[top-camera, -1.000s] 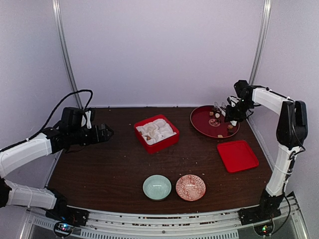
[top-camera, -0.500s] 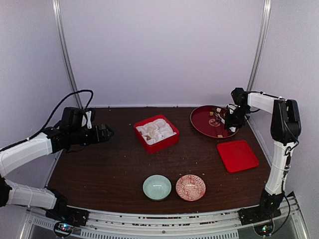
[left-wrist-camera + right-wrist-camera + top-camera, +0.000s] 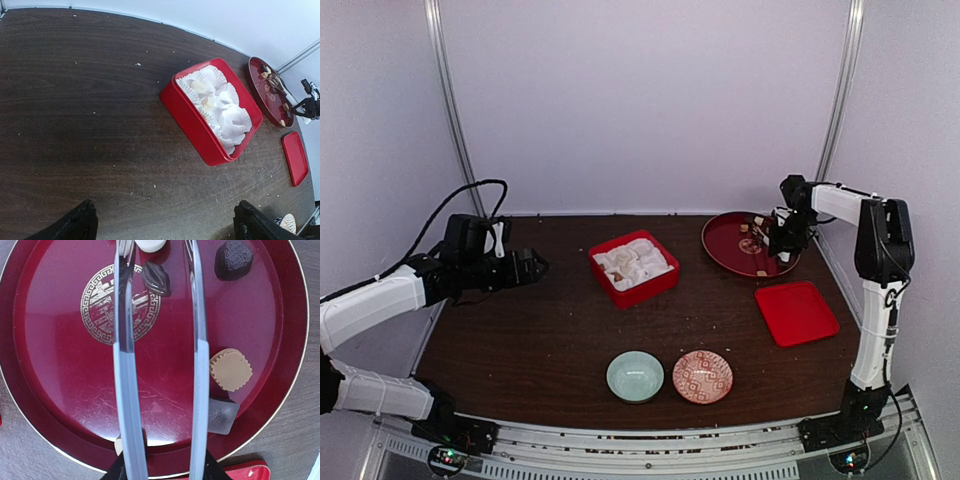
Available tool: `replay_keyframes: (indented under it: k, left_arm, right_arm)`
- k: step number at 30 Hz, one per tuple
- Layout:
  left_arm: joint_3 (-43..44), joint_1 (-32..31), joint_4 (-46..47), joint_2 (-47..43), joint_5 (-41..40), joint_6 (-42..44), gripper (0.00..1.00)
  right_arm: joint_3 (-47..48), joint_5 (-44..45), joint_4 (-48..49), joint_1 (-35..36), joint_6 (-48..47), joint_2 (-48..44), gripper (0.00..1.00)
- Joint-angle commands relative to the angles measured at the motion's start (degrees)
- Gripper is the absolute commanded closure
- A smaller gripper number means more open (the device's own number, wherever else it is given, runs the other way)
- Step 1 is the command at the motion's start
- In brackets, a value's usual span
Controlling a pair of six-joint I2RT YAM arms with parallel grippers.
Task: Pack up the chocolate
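Right wrist view, looking down on a round dark-red plate (image 3: 50,390) at the far right of the worktop (image 3: 550,340): chocolate (image 3: 230,369) lying loose across it, among it a tan scalloped disc, a dark domed piece (image 3: 233,259) near the rim, a dark leaf-shaped piece (image 3: 156,278), a whitish one (image 3: 151,244) at the top edge of the frame and a greyish cube (image 3: 221,416) by the near rim. Right gripper (image 3: 785,232) closed on slim silver tongs (image 3: 125,390), arms spread, leaf-shaped and whitish pieces lying between them; impossible to tell whether the tips touch either. Left gripper (image 3: 165,225) wide open, holding nothing, hovering over bare worktop well apart from the red box (image 3: 187,125) lined with white paper cups (image 3: 235,117); a tan piece (image 3: 199,86) or two seemingly sitting in the cups already. Judged light, rigid and smooth, so apt to skid on the glossy plate or pop out from metal tips; also liable to scuff or crack under a hard squeeze. Best pinched low across the widest part, on opposite flat sides, with gentle pressure; disc and dome likely trickier than the cube. No brand, label or legible writing anywhere; only a gold ornamental emblem (image 3: 100,305) at the plate's centre.
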Motion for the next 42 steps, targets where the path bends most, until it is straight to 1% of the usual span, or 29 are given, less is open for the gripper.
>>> replay_keyframes:
  k: [1,5,9,18,33,38,42]
  left_arm:
    - [1.49,0.72,1.08,0.32,0.39,0.98,0.02]
    - [1.34,0.83,1.01,0.33,0.36,1.13,0.02]
    - [1.32,0.90,1.17,0.36,0.41,1.08,0.02]
    - [1.19,0.94,1.45,0.27,0.83,0.99,0.02]
    - [0.89,1.05,2.06,0.18,1.17,0.57,0.02]
    - [0.97,1.00,1.89,0.07,1.13,0.53,0.02]
    - [0.96,1.06,2.27,0.13,1.49,0.39,0.02]
  right_arm:
    - [2.94,0.84,-0.34,-0.52,0.14,1.05,0.66]
    - [3.82,0.30,-0.76,-0.61,0.19,1.61,0.69]
    - [3.63,-0.57,-1.03,-0.85,0.12,1.42,0.74]
    - [0.94,-1.35,-1.12,-1.21,-0.47,-2.05,0.82]
    - [-3.83,-4.50,0.97,-1.13,-0.45,-8.84,0.83]
    - [-7.37,-5.53,2.43,-0.87,-0.51,-12.47,0.82]
    - [-7.93,-5.99,2.15,-0.87,-0.76,-12.57,0.82]
